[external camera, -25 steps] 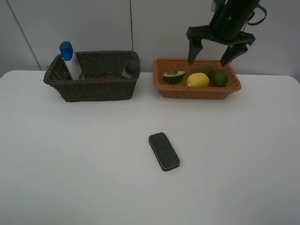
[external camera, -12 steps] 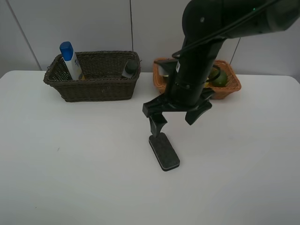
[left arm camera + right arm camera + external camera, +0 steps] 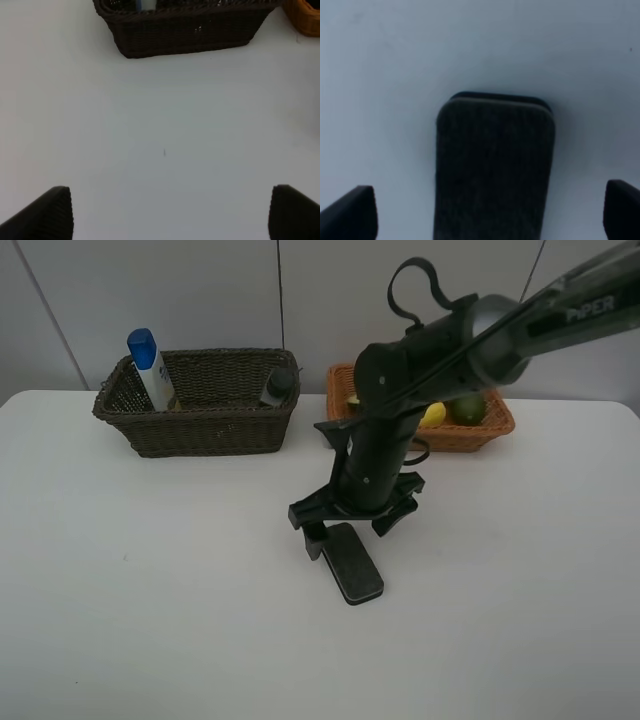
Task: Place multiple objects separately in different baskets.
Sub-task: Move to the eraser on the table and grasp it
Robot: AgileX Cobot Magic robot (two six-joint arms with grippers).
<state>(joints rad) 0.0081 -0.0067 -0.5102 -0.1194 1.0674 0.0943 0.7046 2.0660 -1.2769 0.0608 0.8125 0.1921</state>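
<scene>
The black eraser block (image 3: 357,571) lies flat on the white table (image 3: 150,590). My right gripper (image 3: 348,532) is open and low over the eraser's far end, one finger on each side; the right wrist view shows the eraser (image 3: 495,165) between the fingertips (image 3: 350,215). The dark brown basket (image 3: 200,430) holds the blue-capped white bottle (image 3: 149,366) and the dark grey bottle (image 3: 277,385). The orange-tan basket (image 3: 470,435) holds the lemon (image 3: 434,414) and lime (image 3: 466,407); the arm hides the avocado and kiwi. The marker is out of view. My left gripper (image 3: 170,212) is open and empty above bare table.
The dark basket's wall (image 3: 185,32) and a corner of the orange basket (image 3: 305,15) show in the left wrist view. A grey wall (image 3: 200,290) stands right behind the baskets.
My right arm has swung from above the orange basket down to the eraser, and lowered further in the last half second. The eraser and baskets have not moved.
</scene>
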